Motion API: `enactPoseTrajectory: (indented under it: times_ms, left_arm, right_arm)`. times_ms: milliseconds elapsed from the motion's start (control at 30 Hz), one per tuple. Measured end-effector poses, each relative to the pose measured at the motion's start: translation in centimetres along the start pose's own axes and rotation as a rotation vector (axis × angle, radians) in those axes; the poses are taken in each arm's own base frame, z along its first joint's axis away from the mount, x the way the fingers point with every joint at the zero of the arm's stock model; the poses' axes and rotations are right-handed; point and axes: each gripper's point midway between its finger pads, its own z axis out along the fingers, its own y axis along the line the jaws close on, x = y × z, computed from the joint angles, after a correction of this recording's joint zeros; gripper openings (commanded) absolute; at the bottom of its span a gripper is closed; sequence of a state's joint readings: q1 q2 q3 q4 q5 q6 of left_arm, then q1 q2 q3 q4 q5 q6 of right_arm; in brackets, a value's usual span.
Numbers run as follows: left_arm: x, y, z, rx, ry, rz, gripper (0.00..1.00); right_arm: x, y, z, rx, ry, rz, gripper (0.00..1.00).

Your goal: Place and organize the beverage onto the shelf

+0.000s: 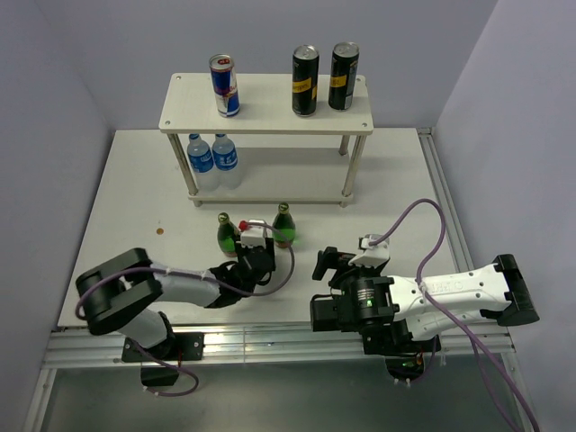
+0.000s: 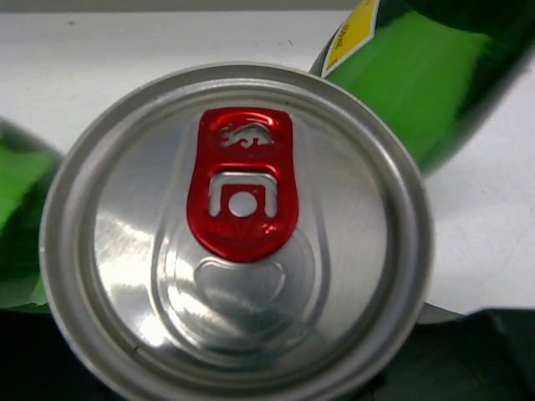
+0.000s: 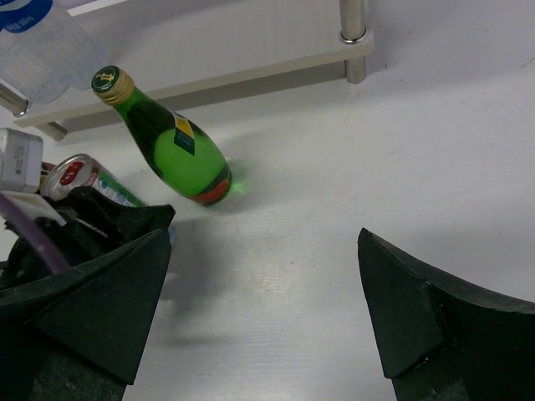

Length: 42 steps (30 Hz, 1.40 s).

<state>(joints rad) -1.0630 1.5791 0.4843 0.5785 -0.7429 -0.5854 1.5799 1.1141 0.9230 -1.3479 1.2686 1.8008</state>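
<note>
Worktop (image 1: 405, 207): white; shelf carried at upper centre of the overhead frame.
Shelf (image 1: 265, 101): two tiers. Shelved silver-and-blue can (image 1: 225, 85) at top board's left; left black can (image 1: 305, 81) and right black can (image 1: 343, 76) at its right. Water bottles (image 1: 212, 160) on lower tier, left.
Right end effector (image 3: 263, 309): jaws spread wide, nothing held; lower right, overhead frame.
Left end effector (image 1: 250, 241): clamped on gripped silver-and-blue can (image 2: 238, 251), below the shelf in frame.
Left green bottle (image 1: 229, 236), right green bottle (image 1: 284, 227): upright, just beside the gripped can, either side.
</note>
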Motion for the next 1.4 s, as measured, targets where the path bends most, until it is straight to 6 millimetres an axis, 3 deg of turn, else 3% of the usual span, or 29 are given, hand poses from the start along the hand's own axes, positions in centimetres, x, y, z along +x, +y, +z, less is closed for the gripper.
enactPoseTrajectory:
  times_ms: [100, 233, 400, 500, 633, 767, 900, 967, 1200, 1400]
  left_arm:
    - [-1.1, 0.2, -2.2, -0.013, 0.012, 0.015, 0.0]
    - [-6.2, -1.4, -5.8, 0.031, -0.008, -0.013, 0.0]
    - [-17.7, -2.4, -8.4, 0.032, -0.099, -0.073, 0.0]
    - [-25.0, -1.8, -9.7, 0.013, -0.181, -0.087, 0.0]
    - [-34.5, 1.6, -10.1, -0.051, -0.287, -0.113, 0.0]
    - [-41.8, 6.8, -8.5, -0.144, -0.362, -0.153, 0.0]
    - [-44.3, 10.8, -5.8, -0.207, -0.351, -0.153, 0.0]
    - [-44.6, 11.6, -4.1, -0.202, -0.33, -0.148, 0.0]
    - [-42.7, 13.1, 3.3, -0.181, -0.228, -0.128, 0.0]
    - [-43.2, 13.0, 4.3, -0.159, -0.242, -0.129, 0.04]
  right_arm:
    - [0.0, 0.0, 0.0, 0.0, 0.001, 0.009, 1.0]
    - [0.1, 0.1, 0.0, 0.001, 0.001, 0.01, 1.0]
    - [0.3, 0.1, 0.1, 0.005, -0.001, -0.006, 1.0]
    - [0.4, 0.2, 0.1, 0.006, -0.002, -0.01, 1.0]
    - [0.3, 0.2, 0.1, 0.005, -0.005, -0.005, 0.99]
    - [0.4, 0.3, 0.0, 0.001, -0.003, 0.011, 0.99]
    - [0.6, 0.1, 0.1, 0.0, -0.003, 0.025, 0.99]
    - [0.9, -0.3, 0.2, 0.003, -0.003, 0.025, 0.99]
    - [1.3, -1.1, 0.3, 0.008, 0.002, 0.032, 0.99]
    - [1.6, -1.3, 0.4, 0.013, 0.004, 0.03, 0.99]
